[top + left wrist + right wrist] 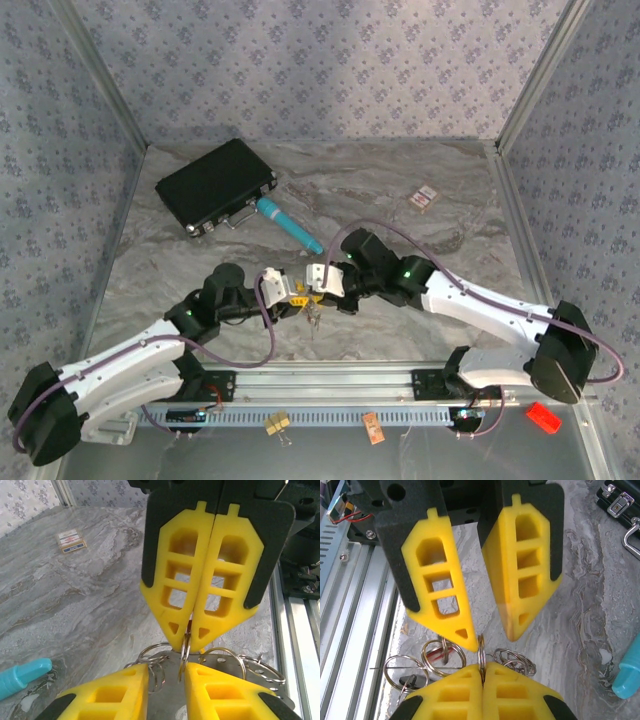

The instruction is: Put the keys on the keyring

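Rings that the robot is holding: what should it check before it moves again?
1. Right gripper shut on one metal ring: ok.
2. Left gripper open, jaws apart: ok.
3. Held ring lined up with the left gripper's gap: ok.
4. Other rings free of the held ring: not ok, they bunch against it.
5. Bit of red behind the rings, key or not: cannot tell.
6. Teal pen out of the way: ok.
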### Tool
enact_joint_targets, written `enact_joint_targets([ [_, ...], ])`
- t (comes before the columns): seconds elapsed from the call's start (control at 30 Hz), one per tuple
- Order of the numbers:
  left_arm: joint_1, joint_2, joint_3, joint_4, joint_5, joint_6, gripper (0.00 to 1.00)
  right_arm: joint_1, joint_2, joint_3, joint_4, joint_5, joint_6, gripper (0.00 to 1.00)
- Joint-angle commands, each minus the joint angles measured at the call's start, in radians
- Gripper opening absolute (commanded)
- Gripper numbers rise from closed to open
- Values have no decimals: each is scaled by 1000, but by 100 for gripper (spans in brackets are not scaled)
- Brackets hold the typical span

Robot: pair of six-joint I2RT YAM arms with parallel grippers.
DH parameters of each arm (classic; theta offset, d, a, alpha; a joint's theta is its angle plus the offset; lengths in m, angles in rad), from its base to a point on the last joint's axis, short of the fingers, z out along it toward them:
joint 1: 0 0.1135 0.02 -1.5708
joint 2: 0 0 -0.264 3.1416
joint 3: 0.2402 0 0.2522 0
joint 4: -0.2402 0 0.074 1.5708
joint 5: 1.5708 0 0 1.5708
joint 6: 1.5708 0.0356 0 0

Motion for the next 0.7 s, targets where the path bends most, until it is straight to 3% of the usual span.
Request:
enact_joint_targets([
  [0.0, -3, 9, 32, -2, 36, 23, 22, 15, 19, 37, -53, 39, -28, 0],
  [0.17, -3, 17, 36, 15, 39, 31, 14, 34, 28, 45, -46, 29, -28, 0],
  [0.3, -5, 14, 37, 23, 51, 37, 0, 23, 10, 20, -11, -10, 7, 2],
  [0.4, -4, 7, 17, 65, 64, 22, 0, -30, -46, -65, 108, -112, 91, 21],
  [0.43, -4, 8, 5, 94, 70, 8, 0, -51, -62, -94, 153, -148, 119, 24],
  [0.67, -3, 27, -42, 208, 97, -41, 0, -82, -72, -180, 290, -207, 202, 23],
])
